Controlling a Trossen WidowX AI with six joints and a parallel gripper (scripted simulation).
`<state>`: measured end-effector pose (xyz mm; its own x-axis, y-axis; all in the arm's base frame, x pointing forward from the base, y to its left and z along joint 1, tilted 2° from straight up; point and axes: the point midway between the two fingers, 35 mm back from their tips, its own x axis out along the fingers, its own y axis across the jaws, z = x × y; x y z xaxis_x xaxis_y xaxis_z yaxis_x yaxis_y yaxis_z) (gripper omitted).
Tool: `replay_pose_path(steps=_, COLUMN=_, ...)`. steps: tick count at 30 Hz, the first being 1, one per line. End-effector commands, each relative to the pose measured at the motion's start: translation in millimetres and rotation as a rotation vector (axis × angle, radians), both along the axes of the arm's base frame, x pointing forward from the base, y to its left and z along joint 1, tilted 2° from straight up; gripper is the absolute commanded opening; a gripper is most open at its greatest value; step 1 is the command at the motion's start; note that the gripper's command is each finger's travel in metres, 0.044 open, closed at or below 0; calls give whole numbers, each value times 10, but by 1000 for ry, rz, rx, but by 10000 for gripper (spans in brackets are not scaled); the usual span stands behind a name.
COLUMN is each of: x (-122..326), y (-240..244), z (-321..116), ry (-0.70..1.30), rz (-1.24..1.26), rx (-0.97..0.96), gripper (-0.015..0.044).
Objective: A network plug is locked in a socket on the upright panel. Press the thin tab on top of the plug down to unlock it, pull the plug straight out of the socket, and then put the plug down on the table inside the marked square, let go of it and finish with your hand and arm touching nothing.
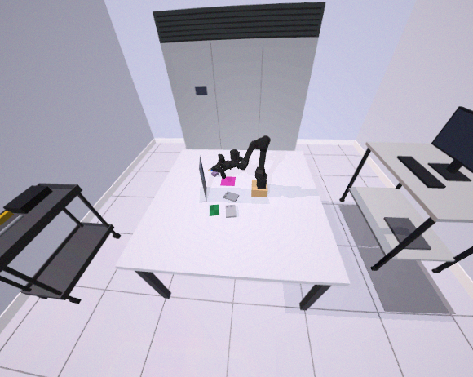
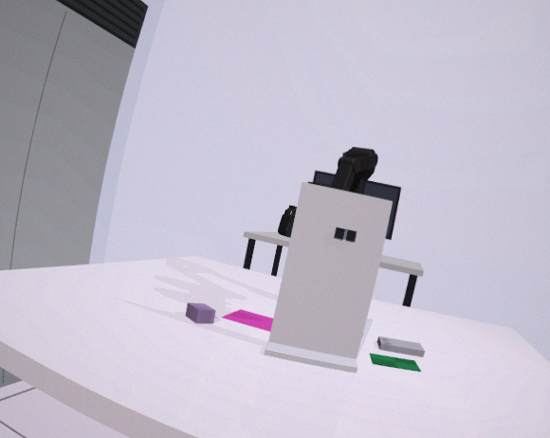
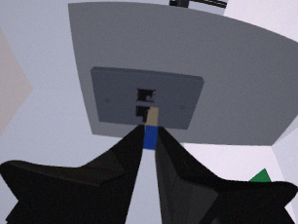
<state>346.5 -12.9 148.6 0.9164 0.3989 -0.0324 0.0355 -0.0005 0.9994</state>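
In the wrist view the gripper (image 3: 150, 136) fills the lower half of the frame, its 2 dark jaws drawn narrow and pinched on the plug (image 3: 150, 132), a small blue body with a pale tan tip. The plug sits at centre frame, its tip just in front of the lower of 2 dark socket (image 3: 144, 113) openings in the darker plate on the upright panel (image 3: 246, 80); whether the tip still touches the opening cannot be told.

In the top view the arm (image 1: 254, 152) reaches from its tan base block (image 1: 259, 189), at centre frame, leftward toward the thin edge of the panel (image 1: 203, 179) on the white counter (image 1: 238, 245). The magenta marked square (image 1: 227, 181) lies on the counter just right of the panel, below the wrist. A green patch (image 1: 214, 210) and 2 grey flat pieces lie lower in the frame, nearer the panel's base.

In the exterior view the panel (image 2: 331, 275) hides the jaws; only the arm's dark upper link shows above its top edge. A small lilac block (image 2: 200, 313) rests left of the magenta square (image 2: 249, 319).
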Motion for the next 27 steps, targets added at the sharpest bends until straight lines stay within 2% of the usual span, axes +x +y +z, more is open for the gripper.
replay_pose_path(steps=1, x=-41, y=-2, z=27, ry=-8, rz=4, rx=-6, gripper=0)
replay_pose_path(steps=27, x=-154, y=-50, z=51, ry=0, rz=0, rx=-1, gripper=0)
